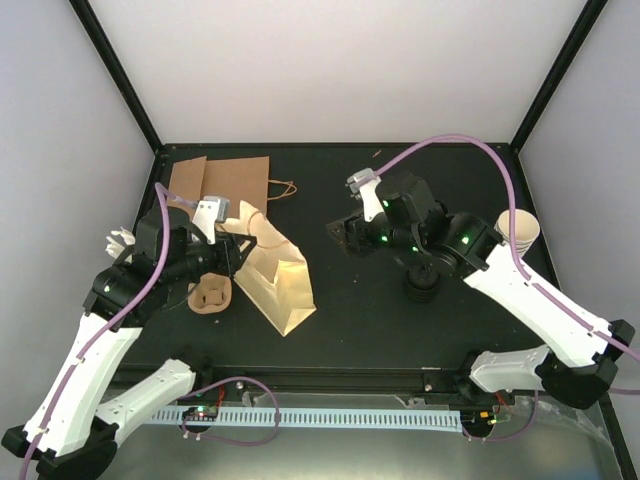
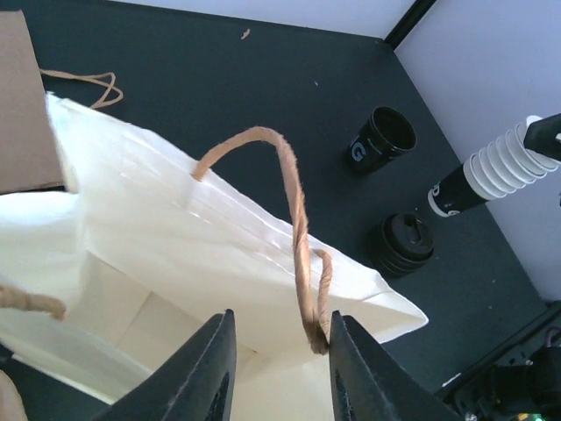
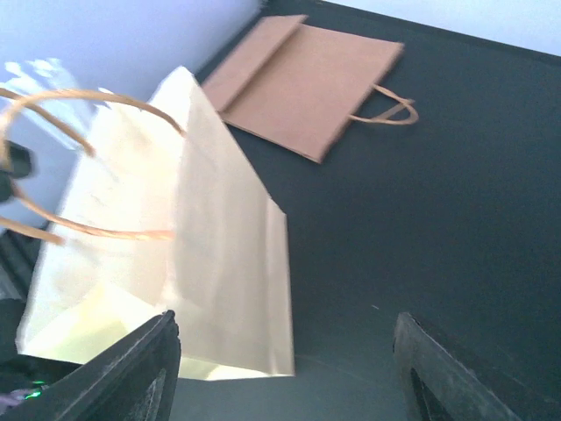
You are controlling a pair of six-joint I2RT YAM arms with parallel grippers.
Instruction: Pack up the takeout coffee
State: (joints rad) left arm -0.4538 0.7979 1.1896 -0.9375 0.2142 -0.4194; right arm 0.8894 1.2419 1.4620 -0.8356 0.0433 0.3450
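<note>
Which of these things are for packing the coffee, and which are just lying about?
For the job: stacked cream-white paper cups; cream paper bag with loop handles.
Lying about: flat brown paper bag; stack of round black plastic lids; black cup.

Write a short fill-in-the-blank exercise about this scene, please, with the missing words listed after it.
1. The twisted ___ of the cream bag passes between the fingers of the left hand.
2. The brown bag lies ___, not upright.
3. The right hand is open and holds ___.
4. The stacked lids are ___ in colour.
Missing words: handle, flat, nothing, black.
</note>
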